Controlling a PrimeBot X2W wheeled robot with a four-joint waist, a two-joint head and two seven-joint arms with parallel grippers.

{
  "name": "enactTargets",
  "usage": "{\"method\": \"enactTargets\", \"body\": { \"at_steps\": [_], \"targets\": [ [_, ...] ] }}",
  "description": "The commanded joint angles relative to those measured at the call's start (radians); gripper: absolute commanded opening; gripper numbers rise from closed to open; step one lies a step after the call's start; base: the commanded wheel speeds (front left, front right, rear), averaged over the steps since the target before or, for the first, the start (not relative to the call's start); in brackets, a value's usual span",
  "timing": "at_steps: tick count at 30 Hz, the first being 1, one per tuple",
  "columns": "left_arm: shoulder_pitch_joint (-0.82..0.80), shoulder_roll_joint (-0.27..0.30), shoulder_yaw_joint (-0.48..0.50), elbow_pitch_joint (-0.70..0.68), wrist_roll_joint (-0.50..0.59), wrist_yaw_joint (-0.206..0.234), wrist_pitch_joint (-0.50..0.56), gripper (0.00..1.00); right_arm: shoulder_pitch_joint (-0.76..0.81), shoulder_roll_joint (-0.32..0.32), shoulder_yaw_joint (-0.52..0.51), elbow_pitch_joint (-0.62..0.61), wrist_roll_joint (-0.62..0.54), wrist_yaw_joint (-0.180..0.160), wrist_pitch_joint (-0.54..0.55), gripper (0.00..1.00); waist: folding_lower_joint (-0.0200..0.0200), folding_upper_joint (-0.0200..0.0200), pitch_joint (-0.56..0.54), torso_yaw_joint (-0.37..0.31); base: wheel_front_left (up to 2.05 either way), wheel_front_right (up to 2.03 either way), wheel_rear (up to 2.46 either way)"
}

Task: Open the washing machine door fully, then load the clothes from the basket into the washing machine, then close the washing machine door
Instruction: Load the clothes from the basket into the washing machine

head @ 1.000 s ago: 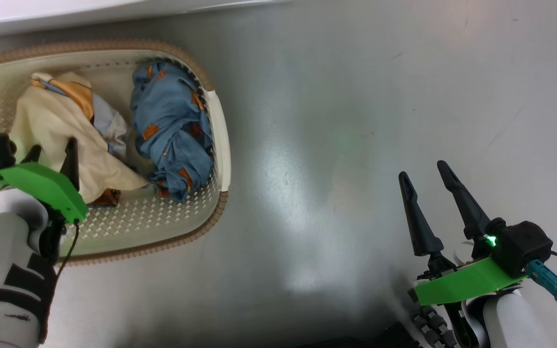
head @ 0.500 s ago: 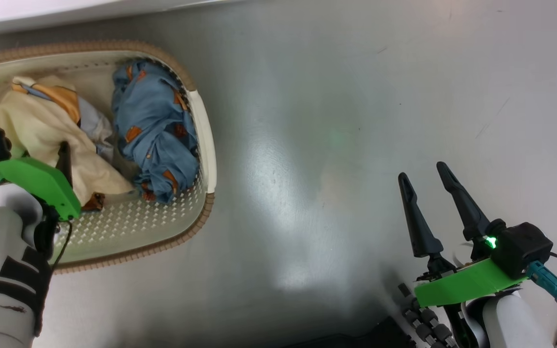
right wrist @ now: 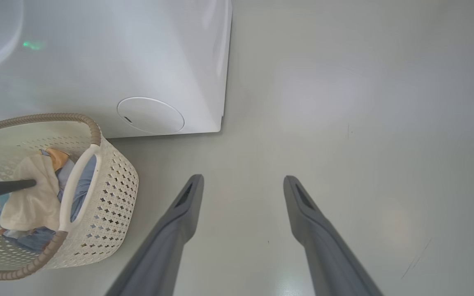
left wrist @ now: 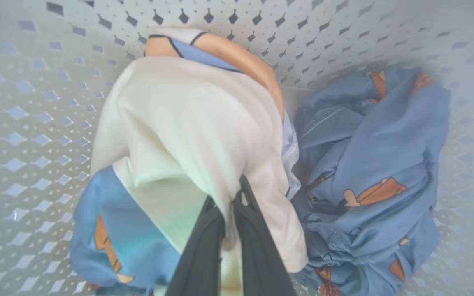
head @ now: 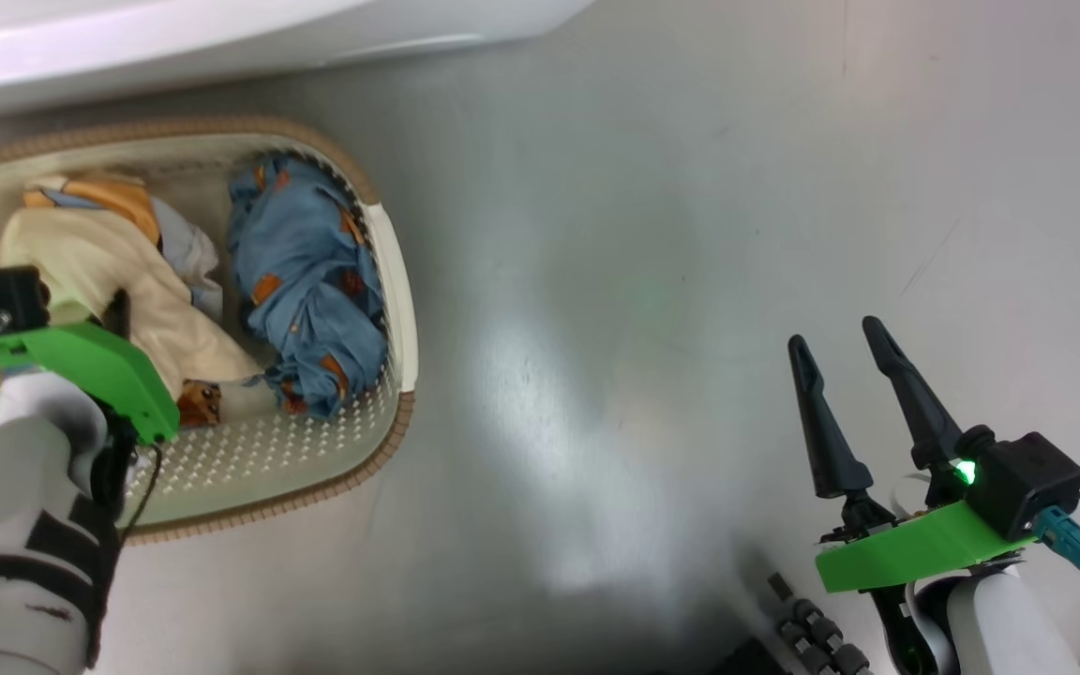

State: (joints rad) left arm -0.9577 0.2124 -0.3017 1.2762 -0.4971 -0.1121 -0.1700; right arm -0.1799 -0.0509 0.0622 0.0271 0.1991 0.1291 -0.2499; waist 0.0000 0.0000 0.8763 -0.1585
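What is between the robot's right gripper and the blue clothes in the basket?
The side wall of the basket and its white handle stand between the right gripper and the blue garment. From above, nothing covers that garment. The left gripper is shut on the cream garment beside it.

Soft matt cloth in both a creased cream garment (left wrist: 187, 135) with blue and orange parts and a crumpled light blue garment (left wrist: 385, 156) with orange print. Smooth cream plastic, pierced all over, for the basket (head: 259, 450), topped with a rough brown woven rim (head: 156, 126). Glossy smooth white casing on the washing machine (right wrist: 138, 61), a smooth grey floor (head: 690, 234) with a dull sheen, and matt dark fingers (head: 821, 422) and a smooth bright green mount (head: 906, 553) on the right gripper (head: 835, 334).
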Motion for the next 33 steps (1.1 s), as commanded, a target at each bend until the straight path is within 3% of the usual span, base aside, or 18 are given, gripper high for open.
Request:
{"method": "enactTargets", "body": {
  "at_steps": [1, 15, 25, 33],
  "targets": [
    [0.054, 0.036, 0.011, -0.004, 0.002, -0.005, -0.023, 0.0, 0.036, 0.001, 0.012, -0.01, 0.01, 0.002, -0.012, 1.0, 0.0, 0.0, -0.044, 0.008, 0.0, 0.0, 0.0],
    [0.19, 0.006, -0.016, -0.11, -0.017, -0.018, -0.09, 0.0, 0.008, 0.001, -0.017, 0.014, -0.027, 0.002, -0.012, 1.0, 0.0, 0.0, -0.235, 0.07, 0.0, 0.0, 0.0],
    [0.376, 0.007, 0.059, -0.366, 0.0, -0.011, -0.092, 0.0, 0.034, 0.001, -0.033, 0.021, -0.046, 0.002, -0.012, 1.0, 0.0, 0.0, -0.381, 0.101, 0.0, 0.0, 0.0],
    [0.547, -0.024, 0.128, -0.564, 0.051, -0.003, -0.092, 0.0, 0.065, -0.015, -0.036, 0.032, -0.042, 0.002, -0.012, 1.0, 0.0, 0.0, -0.506, 0.131, 0.0, 0.0, 0.0]
  ]
}}
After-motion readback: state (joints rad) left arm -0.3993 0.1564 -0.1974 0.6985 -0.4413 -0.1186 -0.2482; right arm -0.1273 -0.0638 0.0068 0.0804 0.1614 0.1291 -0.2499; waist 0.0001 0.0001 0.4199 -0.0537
